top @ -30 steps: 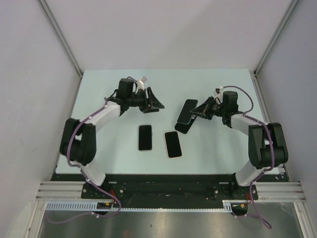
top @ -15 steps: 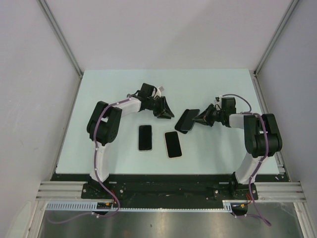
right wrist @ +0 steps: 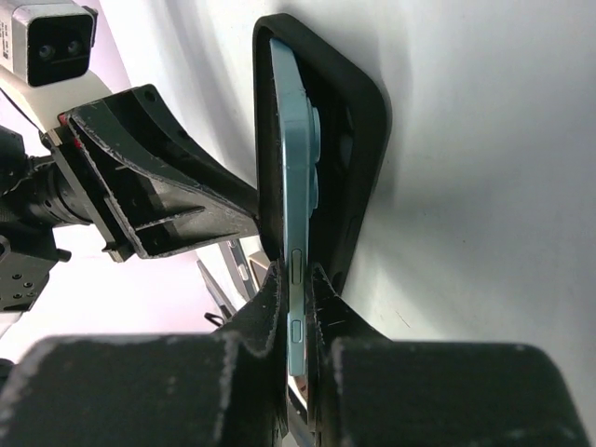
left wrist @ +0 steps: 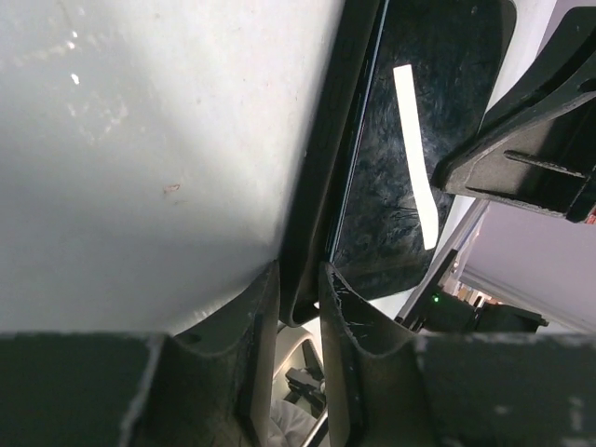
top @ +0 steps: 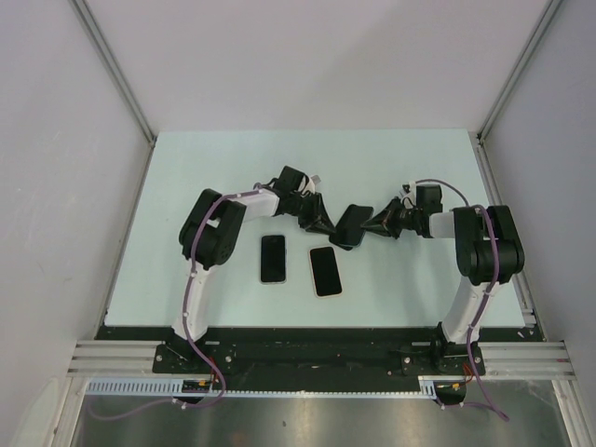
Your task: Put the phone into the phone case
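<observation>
Phone [right wrist: 296, 168] and case [right wrist: 358, 121] are down on the desk [top: 186, 177], at its middle, between the two arms. Right pincer [right wrist: 296, 303] is clamped on the phone's near edge, by the side buttons. Left pincer [left wrist: 298, 303] is narrowed onto the case's rim but not yet closed. Phone's far end appears tucked under the case's lip, camera bump facing in; the gripped end stands proud.

Step judged: seating the rest.
- Case is to be held rigid by the left.
- Phone is to be rotated flat into the opening, not shoved lengthways.
- Edges are to be lined up parallel with the rim, else a corner is likely caught.
- Right grip sits where the rim must close, so release is needed before the final press.
</observation>
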`<state>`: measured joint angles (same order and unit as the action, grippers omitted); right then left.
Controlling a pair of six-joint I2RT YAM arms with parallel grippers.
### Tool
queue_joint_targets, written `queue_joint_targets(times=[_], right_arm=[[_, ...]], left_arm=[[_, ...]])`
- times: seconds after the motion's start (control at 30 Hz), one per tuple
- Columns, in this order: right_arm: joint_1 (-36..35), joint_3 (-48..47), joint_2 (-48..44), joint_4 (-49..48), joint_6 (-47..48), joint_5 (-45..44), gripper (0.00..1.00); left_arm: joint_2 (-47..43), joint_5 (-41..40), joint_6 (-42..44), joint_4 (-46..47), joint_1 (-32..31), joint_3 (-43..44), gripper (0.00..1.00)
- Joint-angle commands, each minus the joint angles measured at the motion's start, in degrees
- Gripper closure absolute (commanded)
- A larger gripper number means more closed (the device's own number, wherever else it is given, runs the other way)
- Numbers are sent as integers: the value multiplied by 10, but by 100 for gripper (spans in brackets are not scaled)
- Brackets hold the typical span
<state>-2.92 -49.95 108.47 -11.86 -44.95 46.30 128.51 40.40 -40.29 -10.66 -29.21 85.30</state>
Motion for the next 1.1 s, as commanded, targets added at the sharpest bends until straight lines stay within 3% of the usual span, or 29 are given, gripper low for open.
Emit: queue_joint_targets(times=[0.0,0.17,0.37,0.53,0.67,0.8,1.07], right_arm=[[3,-15,14,-10,14,-25,100],[5,-19,32,-52,-10,-21,100],[5,-29,52,-61,-8,-25,98],[5,-60,61,-3,50,-31,93],[5,-108,64,97,144,-60,88],[5,-135,74,161,195,-76,87],[0,-175,93,194,227,-72,87]], left_arm=[[19,0,-11,21,-13,13,74],[17,32,-40,82,-23,-7,80],[14,58,-65,139,-38,-17,79],[15,59,-68,148,-44,-19,70],[7,53,-62,147,-42,-15,53],[10,39,-62,147,-37,2,50],[46,11,-78,168,-30,49,48]])
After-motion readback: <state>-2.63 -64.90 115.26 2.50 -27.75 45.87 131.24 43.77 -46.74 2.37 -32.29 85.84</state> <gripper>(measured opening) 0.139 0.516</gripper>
